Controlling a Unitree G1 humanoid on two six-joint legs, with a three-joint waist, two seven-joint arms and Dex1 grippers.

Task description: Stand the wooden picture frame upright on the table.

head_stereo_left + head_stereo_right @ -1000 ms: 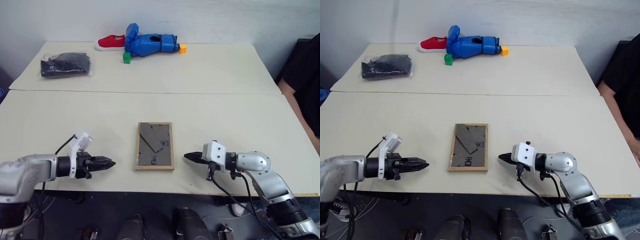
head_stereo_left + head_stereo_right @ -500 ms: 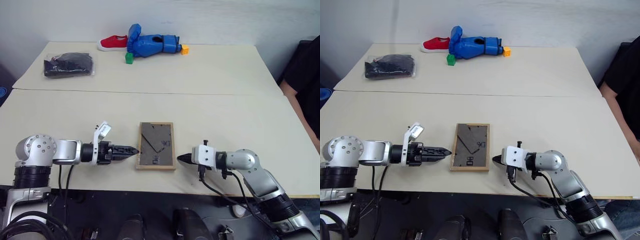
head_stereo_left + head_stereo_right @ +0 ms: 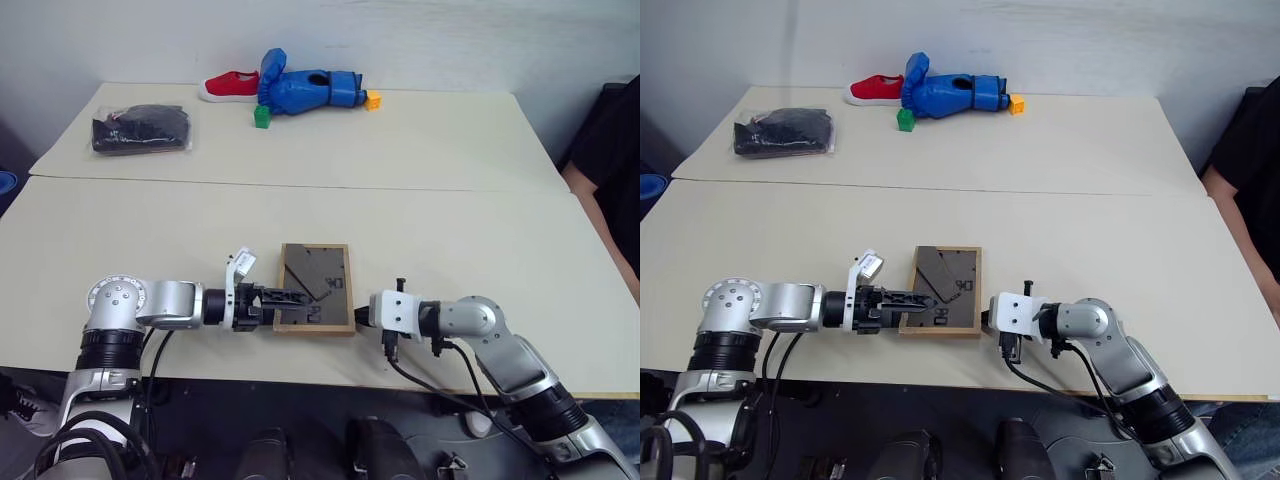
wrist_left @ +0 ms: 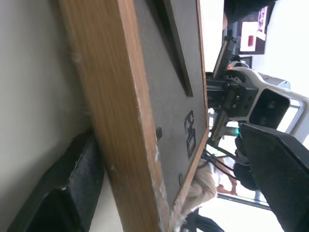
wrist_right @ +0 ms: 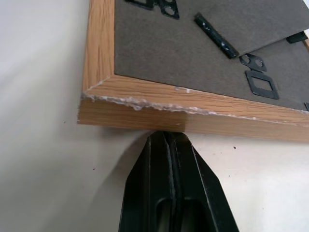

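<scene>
The wooden picture frame (image 3: 316, 288) is found lying flat, grey back up, near the front edge of the table (image 3: 450, 210). The left gripper (image 3: 292, 299) is parted, one finger over the frame's left border, one beneath it. The right gripper (image 5: 166, 145) is clenched, its tip against the frame's right edge.

The wooden picture frame (image 3: 316, 287) lies face down near the counter's (image 3: 480, 230) near edge, between two claws: the left claw (image 3: 290, 299) at its left side, the right claw (image 3: 358, 314) at its right. Far left sits a packet (image 3: 142, 130); at the far edge, a shoe (image 3: 228, 85), a glove (image 3: 303, 89) and two blocks (image 3: 262, 117).
</scene>
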